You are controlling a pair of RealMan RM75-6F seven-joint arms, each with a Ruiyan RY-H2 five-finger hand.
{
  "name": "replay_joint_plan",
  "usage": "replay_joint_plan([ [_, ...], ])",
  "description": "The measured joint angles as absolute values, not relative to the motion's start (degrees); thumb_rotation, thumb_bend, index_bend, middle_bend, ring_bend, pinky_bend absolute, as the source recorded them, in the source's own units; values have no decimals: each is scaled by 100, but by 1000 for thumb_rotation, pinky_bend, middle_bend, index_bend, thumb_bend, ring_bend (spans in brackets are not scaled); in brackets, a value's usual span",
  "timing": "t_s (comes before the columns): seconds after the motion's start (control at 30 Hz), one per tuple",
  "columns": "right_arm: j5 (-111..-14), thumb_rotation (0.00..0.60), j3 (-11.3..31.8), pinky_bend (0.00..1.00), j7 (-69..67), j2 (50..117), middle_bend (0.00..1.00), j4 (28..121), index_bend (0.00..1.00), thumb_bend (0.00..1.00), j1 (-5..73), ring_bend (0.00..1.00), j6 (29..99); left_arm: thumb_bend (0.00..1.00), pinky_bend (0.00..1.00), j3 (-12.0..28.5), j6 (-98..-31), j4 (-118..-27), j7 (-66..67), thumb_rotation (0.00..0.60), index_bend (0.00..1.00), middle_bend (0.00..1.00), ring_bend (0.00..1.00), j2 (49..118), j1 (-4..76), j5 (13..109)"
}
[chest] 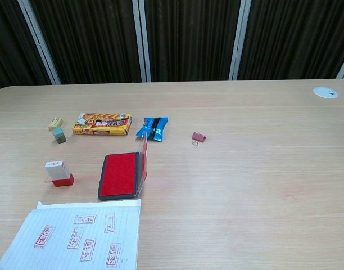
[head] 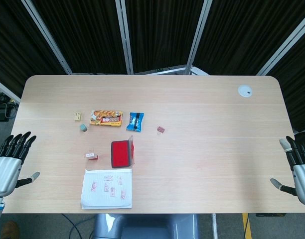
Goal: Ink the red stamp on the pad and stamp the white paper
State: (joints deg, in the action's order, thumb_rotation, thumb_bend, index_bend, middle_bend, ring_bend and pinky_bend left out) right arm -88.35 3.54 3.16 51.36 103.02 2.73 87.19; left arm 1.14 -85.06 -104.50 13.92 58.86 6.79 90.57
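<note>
The red stamp (head: 91, 156) (chest: 59, 173) stands upright on the table, left of the ink pad (head: 121, 153) (chest: 122, 175), whose clear lid is raised on its right side. The white paper (head: 106, 187) (chest: 81, 238), bearing several red stamp marks, lies at the front edge below both. My left hand (head: 9, 162) hovers at the table's left edge, fingers spread, holding nothing. At the right edge my right hand (head: 299, 169) is likewise spread and empty. Neither hand shows in the chest view.
Behind the pad lie an orange snack box (head: 106, 118) (chest: 102, 124), a blue packet (head: 135, 121) (chest: 153, 128), a pink binder clip (head: 161, 130) (chest: 199, 136), and two small erasers (head: 80, 121) (chest: 57, 129). A white round cap (head: 245, 90) (chest: 325, 92) sits far right.
</note>
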Motion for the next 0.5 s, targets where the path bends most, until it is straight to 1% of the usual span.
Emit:
replay_joint_plan([
  [0.3,-8835,600,346,0,342,5148,0,10297,0,0,275,0,8704,0,7,119,-8494,-10434,1405,600,0,0,0,5893,681,9034],
  [0.33,-8833,600,346,0,341,5149,0,10298,0,0,277,0,8697,0,60,122,-8480,-10424,1415,600,0,0,2,5900,686,9021],
  [0.4,-8828,600,352,0,328,5149,0,10316,0,0,283,0,8693,0,290,131,-8421,-10374,1421,600,0,0,99,5942,723,9012],
  [0.43,-8827,600,356,0,323,5148,0,10329,0,0,287,0,8692,3,463,141,-8392,-10339,1417,600,0,0,227,5974,748,9009],
  [0.47,-8826,600,361,0,322,5147,0,10343,0,0,294,0,8688,6,603,168,-8354,-10282,1417,600,0,0,375,6035,789,8997],
  [0.5,-8825,600,366,0,324,5145,0,10364,0,0,303,0,8678,9,668,196,-8319,-10238,1419,600,0,0,458,6096,828,8981],
])
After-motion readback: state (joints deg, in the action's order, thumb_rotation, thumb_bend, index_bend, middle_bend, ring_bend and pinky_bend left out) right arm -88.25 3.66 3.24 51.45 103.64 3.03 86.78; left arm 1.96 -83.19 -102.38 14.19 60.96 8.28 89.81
